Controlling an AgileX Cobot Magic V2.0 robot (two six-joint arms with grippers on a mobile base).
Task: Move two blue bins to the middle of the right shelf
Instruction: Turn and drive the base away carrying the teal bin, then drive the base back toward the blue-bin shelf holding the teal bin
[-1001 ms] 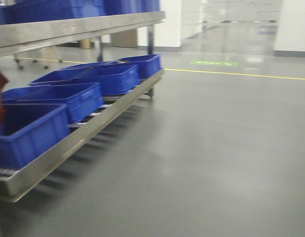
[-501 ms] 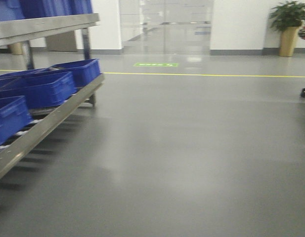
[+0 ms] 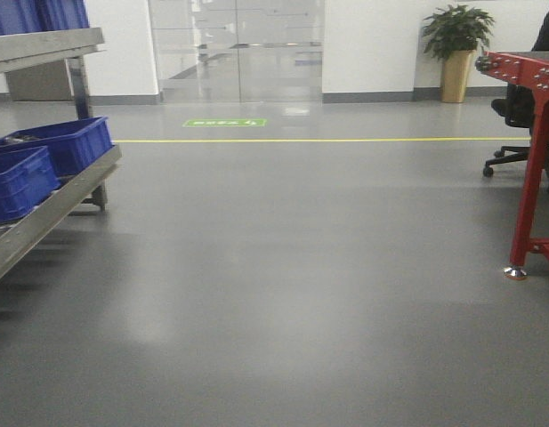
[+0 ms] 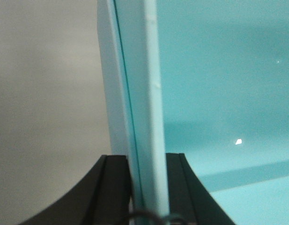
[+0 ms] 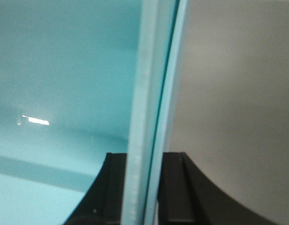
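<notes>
In the left wrist view my left gripper is shut on the upright side wall of a blue bin, which looks pale teal this close. The bin's inside fills the right of that view. In the right wrist view my right gripper is shut on the opposite wall of the blue bin, with the bin's inside to the left. Each wall shows two pale strips with a thin dark seam between them. Neither gripper nor the held bin appears in the front view.
A steel rack at the left edge carries blue bins on its low level. A red metal frame stands at the right edge, with an office chair behind it. Grey floor lies between, up to a yellow line and glass doors.
The front view has swung to the right. The rack with blue bins slid to the left edge, and the red frame, chair and potted plant came into view on the right.
</notes>
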